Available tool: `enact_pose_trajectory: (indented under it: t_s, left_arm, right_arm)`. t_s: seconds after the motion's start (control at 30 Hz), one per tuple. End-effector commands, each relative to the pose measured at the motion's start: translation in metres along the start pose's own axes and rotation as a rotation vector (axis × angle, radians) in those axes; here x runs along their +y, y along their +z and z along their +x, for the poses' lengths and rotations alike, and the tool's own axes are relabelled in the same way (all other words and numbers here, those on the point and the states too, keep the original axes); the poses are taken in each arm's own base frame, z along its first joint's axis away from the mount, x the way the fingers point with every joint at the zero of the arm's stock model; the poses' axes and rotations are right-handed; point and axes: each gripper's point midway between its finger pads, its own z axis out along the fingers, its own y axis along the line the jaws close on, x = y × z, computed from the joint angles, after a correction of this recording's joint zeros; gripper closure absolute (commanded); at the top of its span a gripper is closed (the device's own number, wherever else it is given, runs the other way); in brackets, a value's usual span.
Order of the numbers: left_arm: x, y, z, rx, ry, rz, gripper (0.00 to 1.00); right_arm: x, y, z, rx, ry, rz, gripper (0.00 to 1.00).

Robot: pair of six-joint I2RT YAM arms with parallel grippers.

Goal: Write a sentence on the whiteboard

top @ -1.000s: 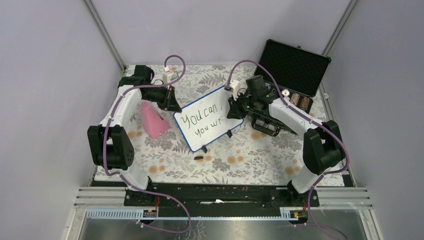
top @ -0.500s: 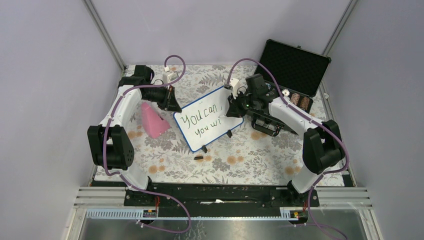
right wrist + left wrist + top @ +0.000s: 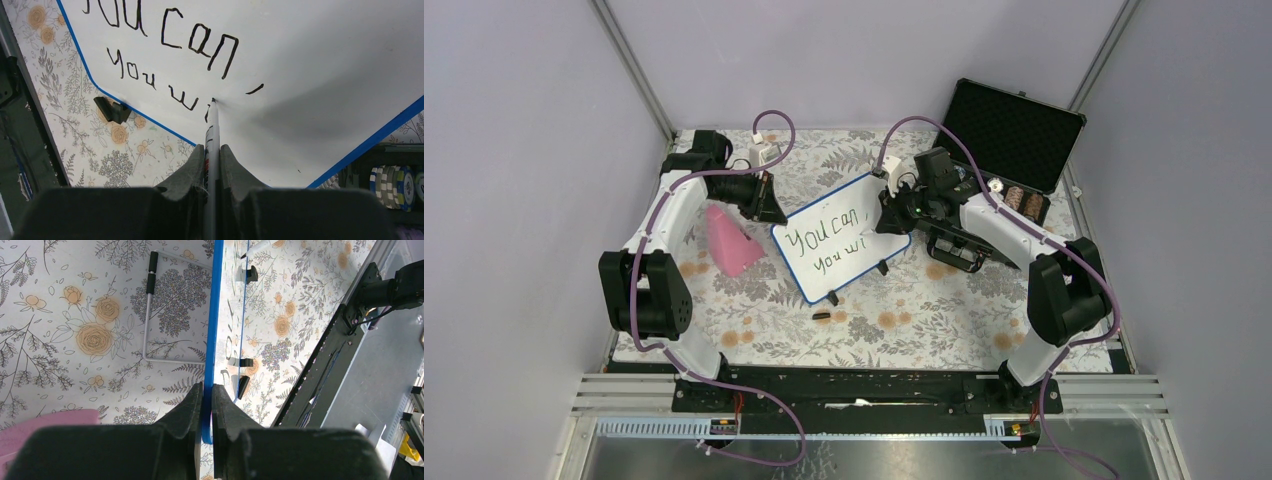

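The whiteboard [image 3: 842, 238], white with a thin blue frame, stands tilted on black clip feet mid-table. The sentence [image 3: 824, 240] on it reads "You can ," over "you wi". My left gripper [image 3: 773, 212] is shut on the board's upper-left blue edge [image 3: 210, 340]. My right gripper [image 3: 886, 220] is shut on a grey marker [image 3: 212, 135], its tip touching the whiteboard [image 3: 310, 60] just right of the "wi" [image 3: 182, 98] in the second line. The sentence [image 3: 165, 45] fills the upper left of the right wrist view.
A pink wedge-shaped object [image 3: 728, 240] lies left of the board. An open black foam-lined case [image 3: 1012, 135] stands at the back right, with poker chips [image 3: 395, 180] in it. A small black piece [image 3: 821, 315] lies in front of the board. A wire stand [image 3: 149, 315] rests behind the board.
The right gripper with the marker has barely moved. The left arm and the board have not moved.
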Motion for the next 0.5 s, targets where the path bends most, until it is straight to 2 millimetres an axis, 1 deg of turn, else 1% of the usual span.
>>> enact_pose_trajectory:
  t_s: [0.0, 0.47]
  left_arm:
    - [0.0063, -0.0024, -0.0037, 0.001, 0.064, -0.061, 1.00]
    - [0.0070, -0.0019, -0.0044, 0.000, 0.061, -0.061, 1.00]
  right_arm:
    - [-0.0080, 0.0030, -0.0146, -0.028, -0.031, 0.037, 1.00]
    - [-0.0096, 0.0048, -0.0087, -0.010, -0.044, 0.058, 1.00]
